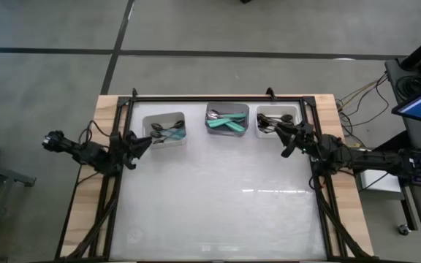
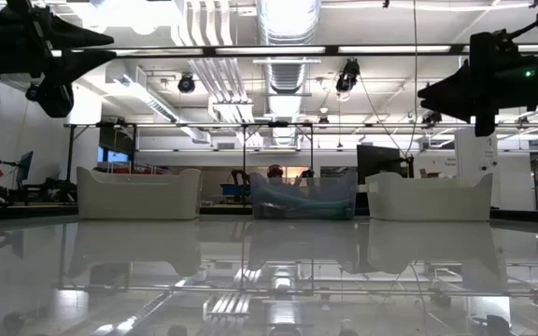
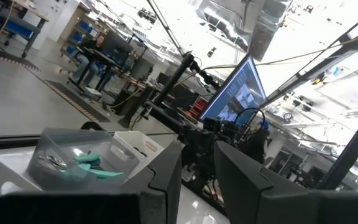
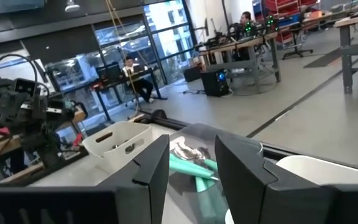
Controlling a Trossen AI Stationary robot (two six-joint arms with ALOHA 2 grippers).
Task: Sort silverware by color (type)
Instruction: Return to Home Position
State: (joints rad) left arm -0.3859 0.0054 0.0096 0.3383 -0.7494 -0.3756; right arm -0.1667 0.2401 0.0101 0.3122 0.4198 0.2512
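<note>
The teal-handled spoons (image 1: pixel 225 123) lay in the middle bin (image 1: pixel 227 109) of three at the far edge of the bench (image 1: pixel 218 212). Their long axes ran roughly across the bench, side to side. The handles were loosely crossed, with the shiny bowls bunched toward the left end of the bin. In the left bin (image 1: pixel 164 117) lay a tangle of dark spoons (image 1: pixel 165 132), in which no single direction could be read. The remaining spoons (image 1: pixel 267 124) sat in the right bin (image 1: pixel 276 111), partly hidden, and they were dark and lay roughly side to side.

The left claw (image 1: pixel 143 141) hung above the bench just beside the near left corner of the left bin. Its wrist view showed its two fingers (image 3: pixel 166 177) parted with nothing between them. The right claw (image 1: pixel 286 139) hung over the near edge of the right bin, likewise spread and empty. From bench height, both arms sat high above the row of bins.
</note>
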